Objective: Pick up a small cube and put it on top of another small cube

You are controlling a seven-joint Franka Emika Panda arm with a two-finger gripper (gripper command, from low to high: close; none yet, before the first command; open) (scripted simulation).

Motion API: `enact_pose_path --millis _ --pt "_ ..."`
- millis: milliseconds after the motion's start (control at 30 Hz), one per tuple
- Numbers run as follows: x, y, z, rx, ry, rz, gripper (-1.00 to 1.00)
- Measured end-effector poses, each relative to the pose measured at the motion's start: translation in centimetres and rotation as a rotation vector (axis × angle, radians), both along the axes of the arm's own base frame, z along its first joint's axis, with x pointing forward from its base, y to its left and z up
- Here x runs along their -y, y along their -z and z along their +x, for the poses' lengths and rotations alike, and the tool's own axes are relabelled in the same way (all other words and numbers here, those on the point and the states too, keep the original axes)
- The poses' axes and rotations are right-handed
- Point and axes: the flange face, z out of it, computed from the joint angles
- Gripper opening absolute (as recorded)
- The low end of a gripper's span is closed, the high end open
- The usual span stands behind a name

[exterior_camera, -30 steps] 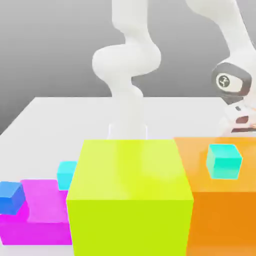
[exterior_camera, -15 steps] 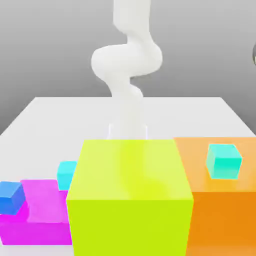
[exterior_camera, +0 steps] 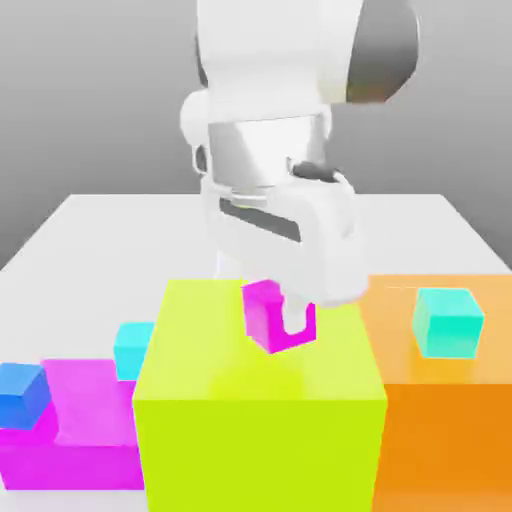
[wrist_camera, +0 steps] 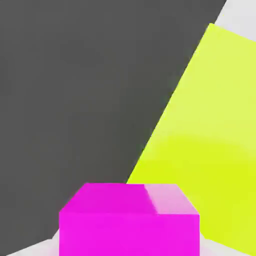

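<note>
I'll start well off from the claw, toward the exterior view's left. A blue cube (exterior_camera: 20, 397) sits on a flat pink block (exterior_camera: 98, 402). Nearer the claw is a light blue cube (exterior_camera: 133, 350). Next comes the big yellow-green block (exterior_camera: 260, 450), right under the claw (exterior_camera: 281, 318). The claw is clamped on the small pink cube (exterior_camera: 262, 318), which looks tipped a bit. I can't tell if it touches the block below. It looks light and hard, so it shouldn't squash, but its smooth sides might slip. Two flat sides across from each other, near the middle, are the best spot to hold. Past the claw, toward the exterior view's right, a teal cube (exterior_camera: 448, 325) sits on an orange block (exterior_camera: 440, 440). I can't tell which cube should go underneath.
</note>
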Motion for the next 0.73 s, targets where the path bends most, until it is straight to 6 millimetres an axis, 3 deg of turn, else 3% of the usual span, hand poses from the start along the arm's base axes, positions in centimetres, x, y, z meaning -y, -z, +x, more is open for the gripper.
enact_pose_path --millis 200,367,433,600,633,733 --pt "8.0 1.9 -6.3 -0.062 0.319 -0.011 -1.0" --pt "12.3 4.6 -12.1 -0.116 0.565 0.006 -1.0" --pt "12.3 6.2 -13.9 -0.144 0.614 0.016 -1.0" --pt "12.2 11.4 -14.5 -0.155 0.627 0.022 -1.0" --pt "12.3 12.3 -14.6 -0.154 0.628 0.019 1.0" --pt "12.3 12.3 -14.6 -0.154 0.628 0.019 1.0"
